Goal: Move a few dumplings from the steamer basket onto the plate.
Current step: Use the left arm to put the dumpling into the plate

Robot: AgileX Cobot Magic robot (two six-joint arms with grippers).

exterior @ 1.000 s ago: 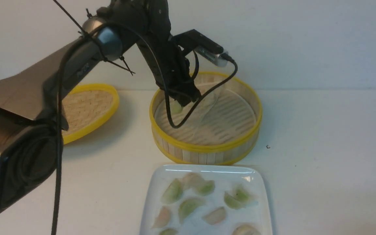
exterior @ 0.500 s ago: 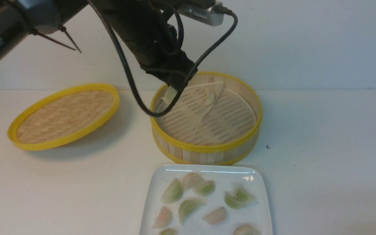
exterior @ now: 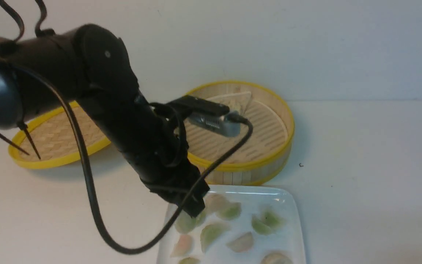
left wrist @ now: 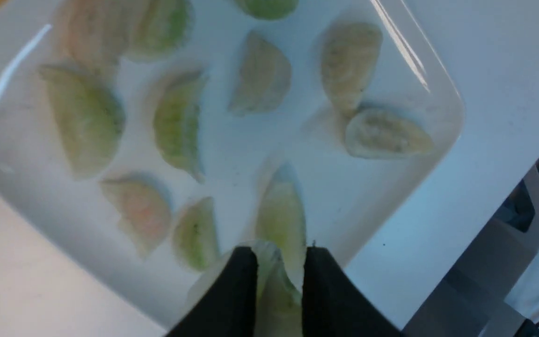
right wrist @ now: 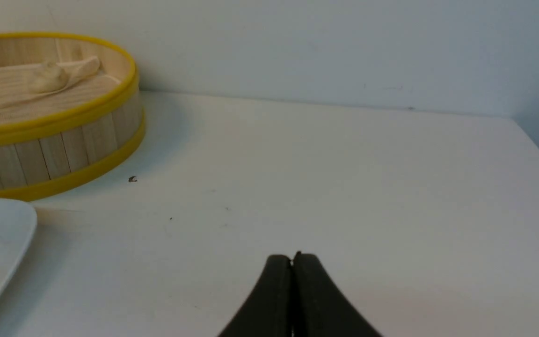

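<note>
My left gripper (exterior: 192, 211) is shut on a pale green dumpling (left wrist: 274, 285) and holds it just over the far left corner of the white square plate (exterior: 288, 205). Several green and pinkish dumplings (exterior: 213, 231) lie on the plate; they also show in the left wrist view (left wrist: 176, 121). The bamboo steamer basket (exterior: 269, 161) stands behind the plate with a folded liner; one pale dumpling (right wrist: 47, 77) rests on that liner. My right gripper (right wrist: 292, 257) is shut and empty over bare table, right of the basket (right wrist: 87, 140); it does not show in the front view.
The flat woven yellow-rimmed lid (exterior: 57, 143) lies tilted at the left, partly behind my left arm. The arm's cable (exterior: 93, 205) hangs down over the table left of the plate. A wall runs close behind the basket.
My left gripper has lifted the green dumpling out of the basket and carried it toward me, down to the plate's far left corner.
</note>
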